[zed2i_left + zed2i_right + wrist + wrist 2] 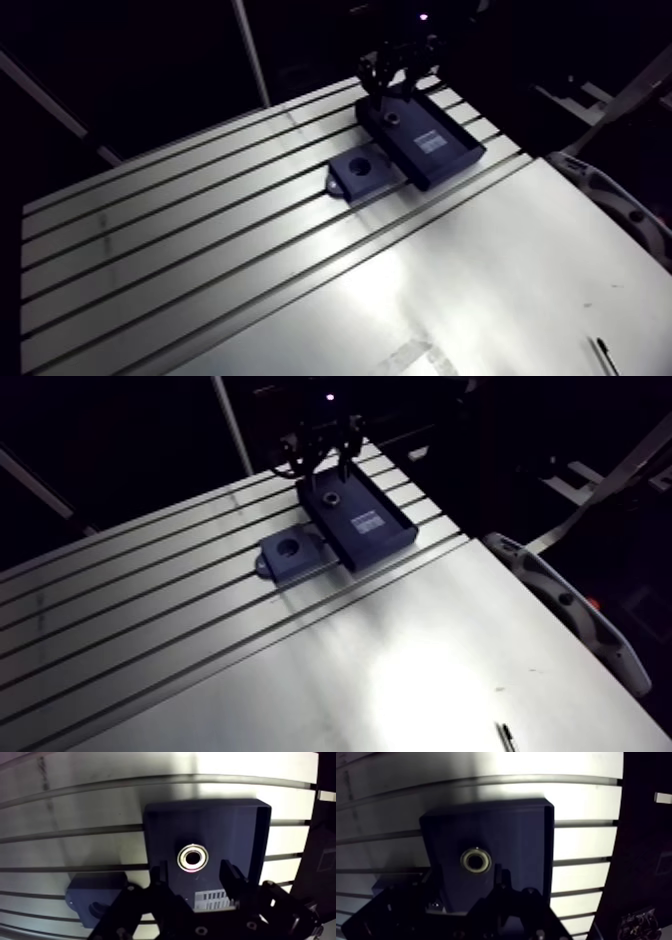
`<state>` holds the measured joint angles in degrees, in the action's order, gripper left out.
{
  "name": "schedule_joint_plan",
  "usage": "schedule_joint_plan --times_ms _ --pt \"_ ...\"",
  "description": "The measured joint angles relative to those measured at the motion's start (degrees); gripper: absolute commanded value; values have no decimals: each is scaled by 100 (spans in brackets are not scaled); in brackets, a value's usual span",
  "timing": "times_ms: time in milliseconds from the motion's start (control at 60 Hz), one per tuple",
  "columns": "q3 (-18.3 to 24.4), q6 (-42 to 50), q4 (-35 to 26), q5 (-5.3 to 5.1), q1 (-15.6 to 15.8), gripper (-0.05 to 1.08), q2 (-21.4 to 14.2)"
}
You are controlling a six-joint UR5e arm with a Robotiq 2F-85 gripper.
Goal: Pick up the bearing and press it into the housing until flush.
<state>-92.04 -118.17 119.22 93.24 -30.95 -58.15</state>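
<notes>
A small silver ring bearing (193,858) lies flat on the floor of a dark blue tray (240,827), which carries a white label (212,900). My gripper (194,876) hovers over the tray, open, its two fingers (231,874) standing either side of the bearing and just short of it, with nothing held. The dark blue housing (358,173), a block with a round bore, sits on the slotted table beside the tray; in the wrist view it shows partly behind my gripper body as the housing (92,897). In the arm view the gripper (392,92) hangs above the tray's far end.
The slotted aluminium table (200,230) runs left of the tray, and a smooth plate (480,290) covers the near right part. A thin dark pen-like object (604,355) lies near the front right corner. A dark edge borders the tray's far side.
</notes>
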Motion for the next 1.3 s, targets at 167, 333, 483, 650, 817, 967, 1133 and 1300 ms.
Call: schedule_joint_plan --times_ms 167,333,483,650,817,967,1133,1300 --pt "-35 23 73 9 0 37 32" --pt "-61 32 118 15 0 37 42" --pt "-81 34 135 20 0 37 53" --pt "-96 37 147 21 -4 37 77" --pt "-109 39 174 19 -7 37 92" --pt "-120 37 210 24 -8 37 99" --pt "-124 35 231 28 -8 38 118" --pt "-125 34 250 30 -8 38 133"
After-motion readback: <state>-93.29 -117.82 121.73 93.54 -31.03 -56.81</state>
